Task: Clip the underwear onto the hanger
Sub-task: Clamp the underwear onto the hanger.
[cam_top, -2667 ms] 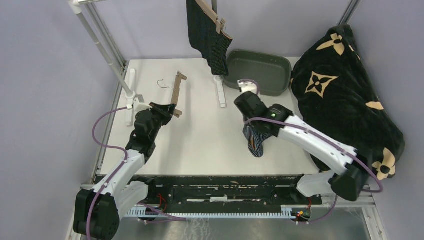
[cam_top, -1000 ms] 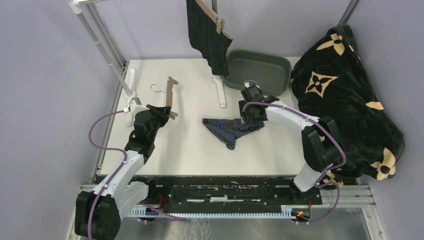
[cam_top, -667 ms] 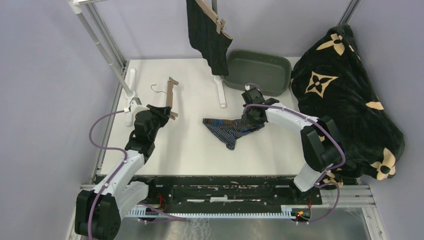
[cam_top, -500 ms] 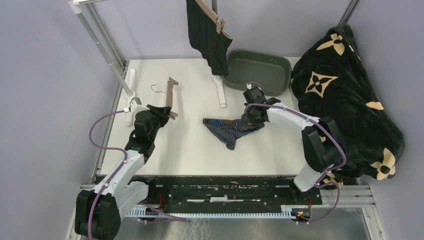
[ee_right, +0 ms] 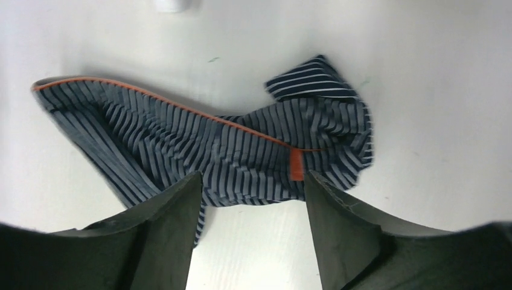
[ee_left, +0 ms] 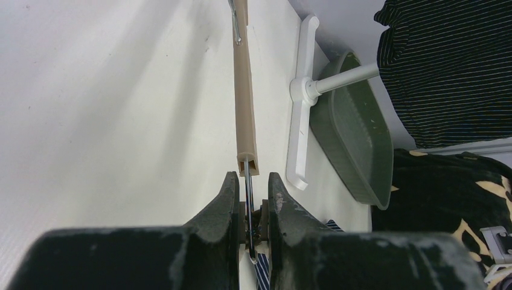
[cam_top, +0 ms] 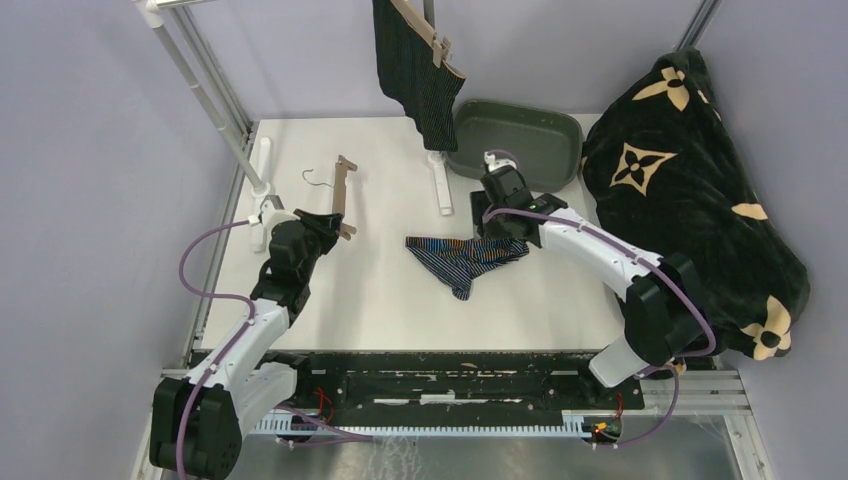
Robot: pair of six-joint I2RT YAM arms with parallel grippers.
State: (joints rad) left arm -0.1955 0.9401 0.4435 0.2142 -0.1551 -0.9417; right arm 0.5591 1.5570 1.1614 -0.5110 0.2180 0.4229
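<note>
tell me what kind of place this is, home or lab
Probably a robotics lab test cell, not a home: robot arms bolted to a white table, plain panels around it, and staged laundry props, the navy underwear and a wooden hanger.

The navy underwear (ee_right: 199,151) on the white bench (cam_top: 390,300) showed pale stripes, with an orange edge trim and tab. The hung underwear (cam_top: 415,70) was black with fine pale pinstripes, and the hanger (ee_left: 244,121) was tan. The tub (cam_top: 520,140) was dark olive green; the blanket (cam_top: 690,190) was black with tan flower motifs.
</note>
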